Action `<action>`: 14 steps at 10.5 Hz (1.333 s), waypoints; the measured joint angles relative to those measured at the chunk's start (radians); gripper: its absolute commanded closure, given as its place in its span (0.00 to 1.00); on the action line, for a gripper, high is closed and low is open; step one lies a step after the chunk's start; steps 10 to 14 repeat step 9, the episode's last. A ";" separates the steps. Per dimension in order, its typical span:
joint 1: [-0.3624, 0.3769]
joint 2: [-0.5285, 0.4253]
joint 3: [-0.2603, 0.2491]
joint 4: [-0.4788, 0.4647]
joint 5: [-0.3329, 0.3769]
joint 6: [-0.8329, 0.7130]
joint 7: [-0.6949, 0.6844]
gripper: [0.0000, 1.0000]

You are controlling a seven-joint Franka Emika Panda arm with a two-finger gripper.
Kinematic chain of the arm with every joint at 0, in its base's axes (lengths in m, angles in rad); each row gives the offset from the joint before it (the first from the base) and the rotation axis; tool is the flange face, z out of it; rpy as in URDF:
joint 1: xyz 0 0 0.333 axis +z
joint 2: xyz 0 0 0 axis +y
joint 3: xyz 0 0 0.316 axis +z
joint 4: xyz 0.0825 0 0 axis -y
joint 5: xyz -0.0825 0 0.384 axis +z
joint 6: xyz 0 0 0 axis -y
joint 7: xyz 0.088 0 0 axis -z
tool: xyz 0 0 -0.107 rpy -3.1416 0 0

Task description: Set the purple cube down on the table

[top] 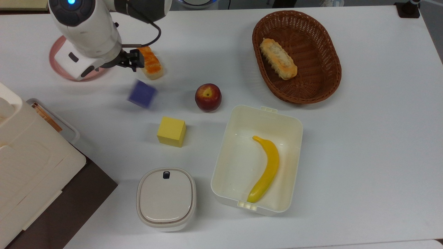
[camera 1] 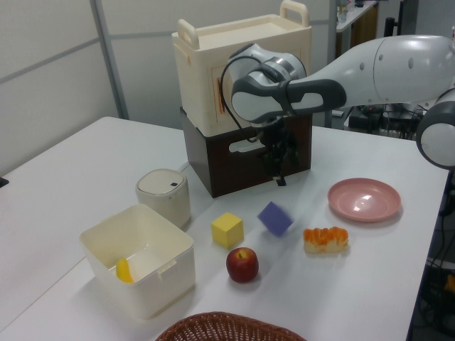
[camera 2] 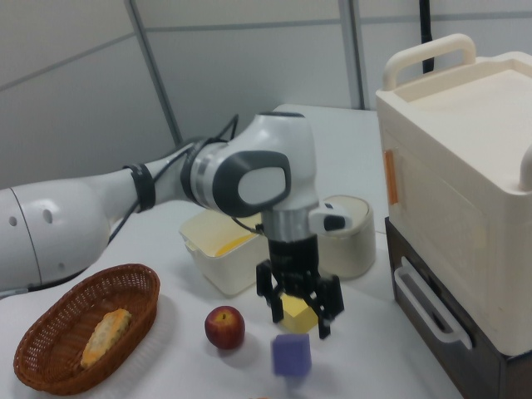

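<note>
Wide white tabletop (top: 363,145), pastry between pink plate (top: 57,65) and apple (top: 208,97). End effector (camera 2: 299,320) raised, fingers spread apart, gripping nothing. Purple cube (top: 142,93) tilted and blurred just below, left of the apple in the top view, probably released and dropping.

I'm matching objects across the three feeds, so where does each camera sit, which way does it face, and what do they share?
Top view: overhead, looking straight down on the table; arm and open hand at upper left.
Left view: raised at the basket end, facing the cream cabinet; arm reaches in from the left view's right.
Right view: opposite side, beside the cabinet, facing the wicker basket; arm enters from the right view's left.
All three share the purple cube, just below the hand, and the apple.
</note>
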 measured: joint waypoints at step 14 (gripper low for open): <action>0.129 -0.131 0.004 0.034 0.012 0.000 0.116 0.00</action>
